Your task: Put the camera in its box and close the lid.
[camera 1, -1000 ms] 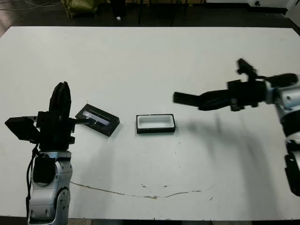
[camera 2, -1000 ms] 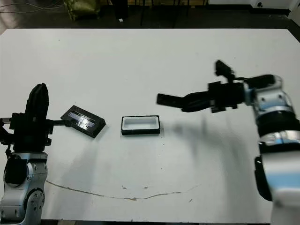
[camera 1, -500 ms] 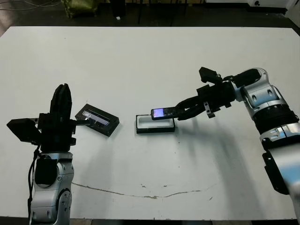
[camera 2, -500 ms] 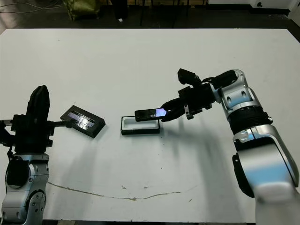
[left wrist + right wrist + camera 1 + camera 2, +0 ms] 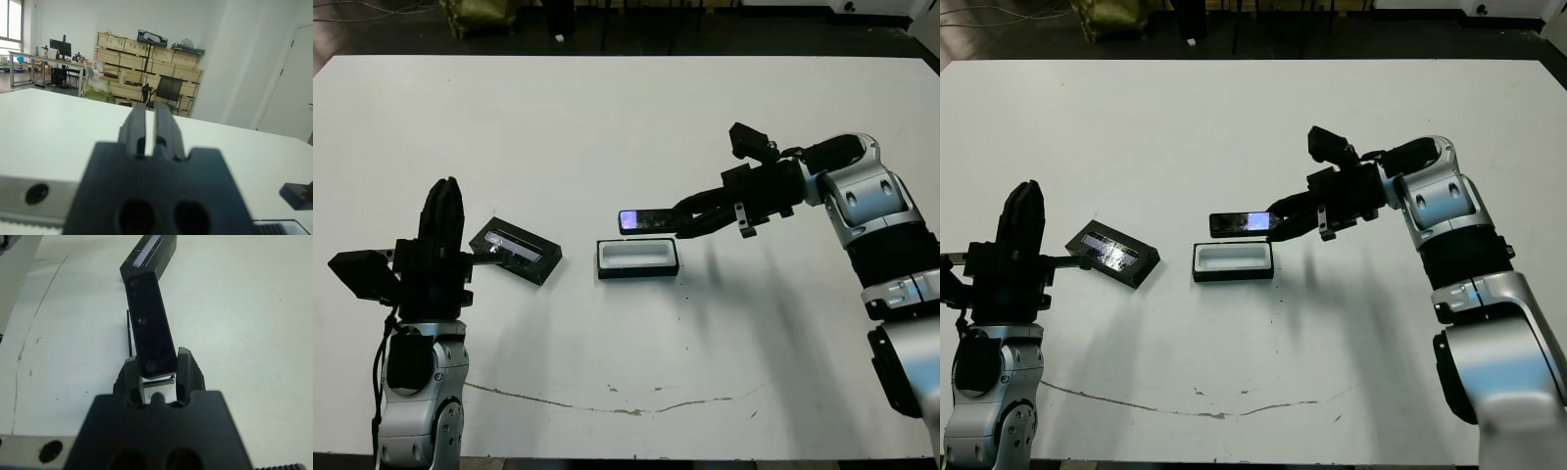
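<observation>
Since half a second ago: camera (image 5: 644,221) carried level, away from the robot and slightly toward the robot's left, from just above the box (image 5: 638,258) to a hover above its far edge, not touching it. Held lengthwise and near level, bluish reflection on its glossy face, free end reaching toward the lid (image 5: 516,251). Clamped at one end between the two black fingers of the right gripper (image 5: 690,217), pads pressed on its long sides in the right wrist view (image 5: 157,363). Right arm stretched in from the right side of the table (image 5: 626,117).

Box open, white lining showing, flat on the table near the middle. Lid flat on the table to the robot's left of the box, well apart from it, silvery strip facing up, turned at an angle.

Left gripper (image 5: 441,201) raised, pointing forward nearly level, beside the lid, not touching it; fingers nearly together with a thin slit between them in the left wrist view (image 5: 146,128), holding nothing.
</observation>
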